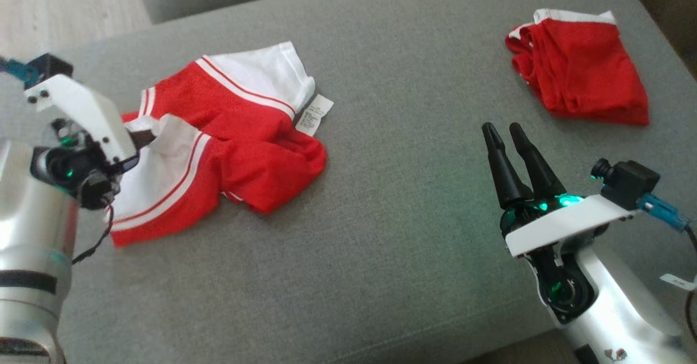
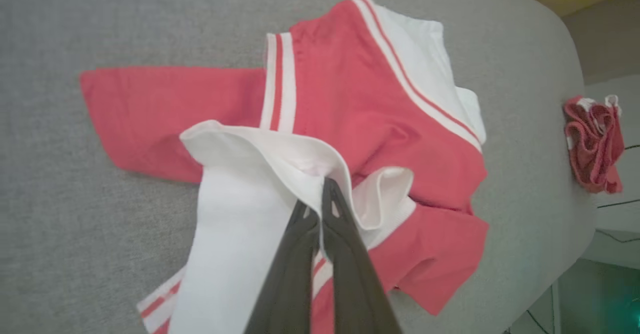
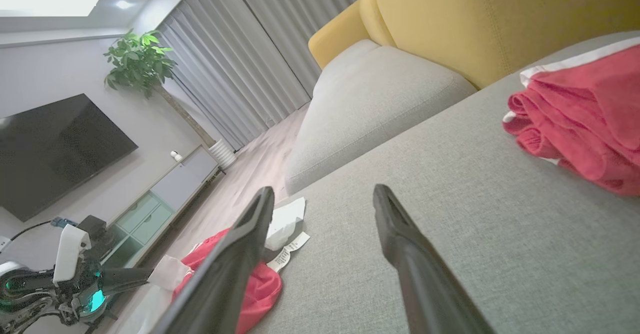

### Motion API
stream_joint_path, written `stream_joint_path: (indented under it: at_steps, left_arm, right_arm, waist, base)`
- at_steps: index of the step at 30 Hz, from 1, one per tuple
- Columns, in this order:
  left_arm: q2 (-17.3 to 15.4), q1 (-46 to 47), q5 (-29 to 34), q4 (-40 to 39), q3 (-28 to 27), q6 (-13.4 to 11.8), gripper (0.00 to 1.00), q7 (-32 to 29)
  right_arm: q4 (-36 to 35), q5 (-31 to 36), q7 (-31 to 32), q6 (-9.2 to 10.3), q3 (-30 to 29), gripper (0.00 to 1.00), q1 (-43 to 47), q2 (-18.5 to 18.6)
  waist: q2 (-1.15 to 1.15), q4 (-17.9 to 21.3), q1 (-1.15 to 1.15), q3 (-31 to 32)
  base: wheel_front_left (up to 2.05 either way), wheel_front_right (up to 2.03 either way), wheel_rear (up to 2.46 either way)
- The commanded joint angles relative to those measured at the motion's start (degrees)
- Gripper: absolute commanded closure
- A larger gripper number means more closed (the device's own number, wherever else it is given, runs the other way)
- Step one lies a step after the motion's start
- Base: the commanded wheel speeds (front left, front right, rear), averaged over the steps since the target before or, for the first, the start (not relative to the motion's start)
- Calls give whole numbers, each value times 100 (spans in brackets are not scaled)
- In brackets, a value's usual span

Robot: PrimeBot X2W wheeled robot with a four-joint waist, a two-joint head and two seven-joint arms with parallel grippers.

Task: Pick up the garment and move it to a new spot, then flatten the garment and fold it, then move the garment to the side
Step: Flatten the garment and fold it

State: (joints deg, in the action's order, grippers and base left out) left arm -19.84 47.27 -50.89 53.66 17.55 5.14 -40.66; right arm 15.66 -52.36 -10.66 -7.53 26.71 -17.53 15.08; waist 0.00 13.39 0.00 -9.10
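A red garment (image 1: 239,135) with white panels and red-striped bands lies crumpled on the left part of the grey cushion (image 1: 408,233). My left gripper (image 2: 320,194) is shut on a raised fold of its white hem, which stands up off the rest of the garment (image 2: 375,124). In the head view the left gripper (image 1: 140,138) sits at the garment's left edge, its fingers mostly hidden behind the wrist. My right gripper (image 1: 501,129) hovers open over bare cushion at the lower right, holding nothing. In its own view the right gripper (image 3: 324,191) points out across bare cushion.
A second red cloth (image 1: 582,75) with a white edge lies bunched at the cushion's far right corner. A white care label (image 1: 315,114) sticks out from the garment. A yellow backrest (image 3: 475,19) rises behind the cushion. Wooden floor (image 1: 54,4) lies beyond the far left edge.
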Motion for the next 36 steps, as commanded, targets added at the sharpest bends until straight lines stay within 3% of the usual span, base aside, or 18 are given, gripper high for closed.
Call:
stream_joint_path:
  at_steps: [1, 6, 13, 19, 25, 30, 31, 32, 36]
  left_arm:
    - [-245, 320, 49, -304, -102, 60, 100, 49]
    - [-138, 149, 69, -1072, 228, 195, 100, -9]
    - [8, -447, 22, -2818, 745, 226, 100, -182]
    - [461, -1041, 264, -3897, 1126, -29, 100, 135]
    - [1469, -1279, 339, -3468, 1316, -371, 100, 1116]
    - [1687, -1201, 205, -2599, 1766, -505, 100, 2148]
    - [1690, -1195, 35, -2508, 1978, -521, 85, 2369]
    - [1692, -1192, -139, -2417, 2228, -524, 0, 2513]
    - [1694, -1049, -731, -2241, 2994, -527, 0, 2956]
  right_arm:
    - [-145, 36, -37, 4, 40, 0, -58, 38]
    - [-96, 64, 24, 4, -54, 0, 110, 74]
    - [-176, 168, 146, 4, -283, 0, 313, 127]
    - [-290, 266, 246, 4, -467, 0, 394, 91]
    - [-334, 383, 315, 4, -511, 0, 357, 6]
    - [-286, 426, 301, 4, -474, 0, 292, -77]
    - [-263, 433, 308, 4, -445, 0, 282, -93]
    - [-242, 439, 310, 4, -421, 0, 269, -102]
    - [-174, 429, 271, 4, -432, 0, 255, -58]
  waist:
    - [0, -76, 0, 169]
    - [0, -214, 0, 488]
    - [0, -231, 0, 740]
    - [0, -36, 0, 748]
    - [0, 246, 0, 565]
    - [0, 406, 0, 378]
    - [0, 424, 0, 351]
    - [0, 431, 0, 326]
    - [0, 334, 0, 296]
  base:
    - [0, 0, 0]
    - [0, 0, 0]
    - [0, 0, 0]
    - [0, 0, 0]
    - [0, 0, 0]
    - [0, 0, 0]
    - [0, 0, 0]
    - [0, 0, 0]
    - [0, 0, 0]
